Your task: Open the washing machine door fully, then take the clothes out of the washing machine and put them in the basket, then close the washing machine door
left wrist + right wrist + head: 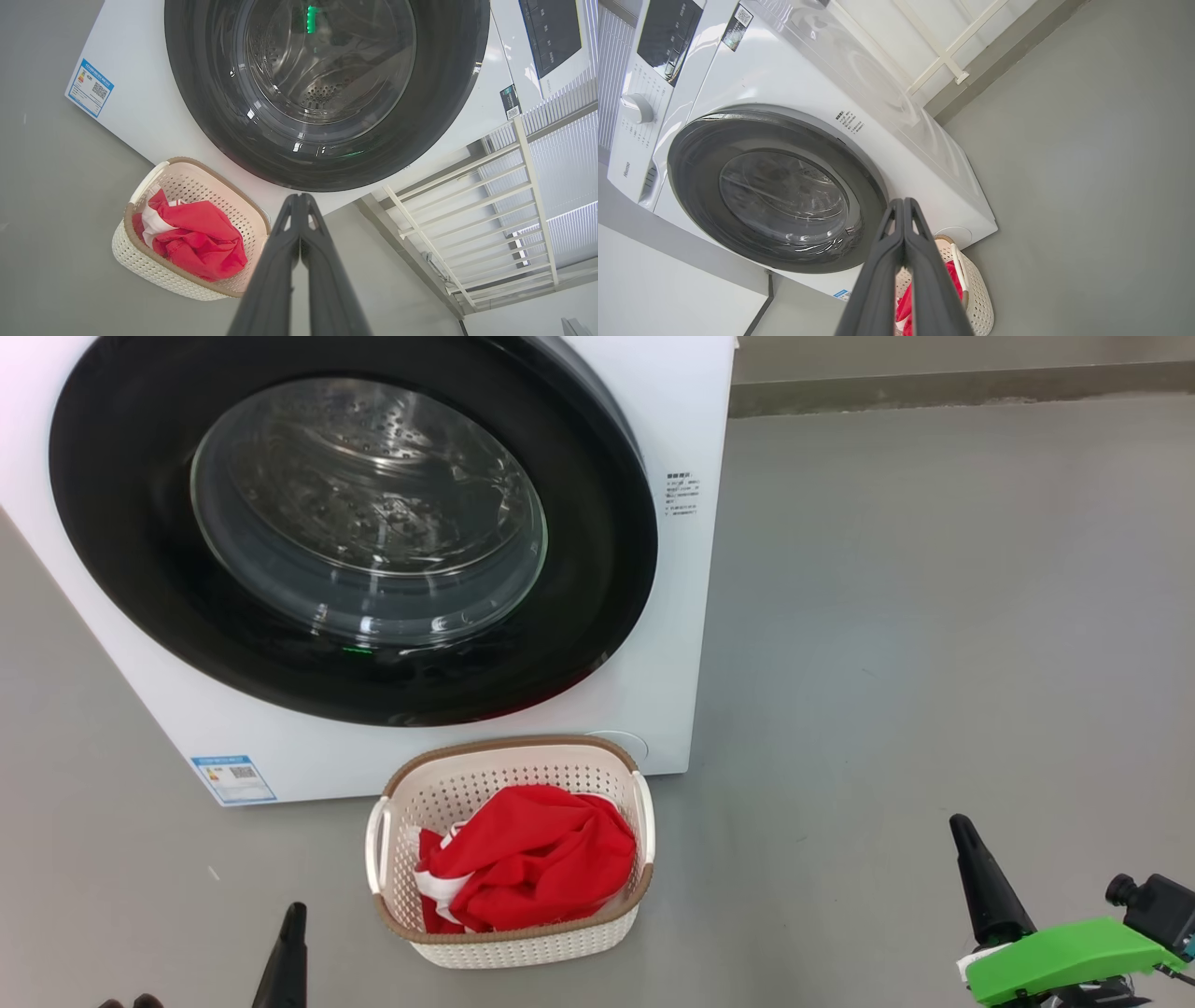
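I see the washing machine door (359, 523) shut flush on the washing machine (686, 644), approx 11 o'clock in head view. The basket (513, 947) sits on the floor (934, 616) at 6 o'clock, just in front of the machine, w/ the clothes (537, 859) piled inside. Left gripper (295, 915) at 7 o'clock, right gripper (962, 831) at 4 o'clock: both w/ fingers pressed together, holding nothing.

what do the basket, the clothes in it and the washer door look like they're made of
The basket: probably moulded plastic, matte cream, given its regular perforations; the brown rim looks woven. The clothes: soft fabric, red with white, lying in folds and creases. The washing machine door: glossy black ring, likely plastic, with a clear centre that reflects like glass.
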{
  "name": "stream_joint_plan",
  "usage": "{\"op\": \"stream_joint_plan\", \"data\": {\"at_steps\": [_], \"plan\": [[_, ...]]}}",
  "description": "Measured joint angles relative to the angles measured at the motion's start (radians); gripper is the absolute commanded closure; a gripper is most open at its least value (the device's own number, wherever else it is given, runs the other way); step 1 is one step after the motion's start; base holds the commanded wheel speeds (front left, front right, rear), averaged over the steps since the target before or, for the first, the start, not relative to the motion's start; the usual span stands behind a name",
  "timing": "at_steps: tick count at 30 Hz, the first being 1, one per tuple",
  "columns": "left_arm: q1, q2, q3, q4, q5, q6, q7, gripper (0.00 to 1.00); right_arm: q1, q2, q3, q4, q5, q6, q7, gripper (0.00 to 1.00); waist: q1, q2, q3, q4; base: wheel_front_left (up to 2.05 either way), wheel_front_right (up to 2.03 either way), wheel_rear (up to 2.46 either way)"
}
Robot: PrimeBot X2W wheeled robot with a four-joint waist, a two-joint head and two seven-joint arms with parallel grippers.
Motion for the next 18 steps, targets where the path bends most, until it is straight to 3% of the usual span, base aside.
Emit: {"op": "stream_joint_plan", "data": {"at_steps": [18], "plan": [[-0.031, 0.003, 0.005, 0.012, -0.197, -0.009, 0.052, 1.0, -0.021, 0.0, -0.027, 0.008, 0.208, -0.003, 0.053, 1.0, 0.0, 0.0, 0.009, 0.003, 0.0, 0.0, 0.0]]}}
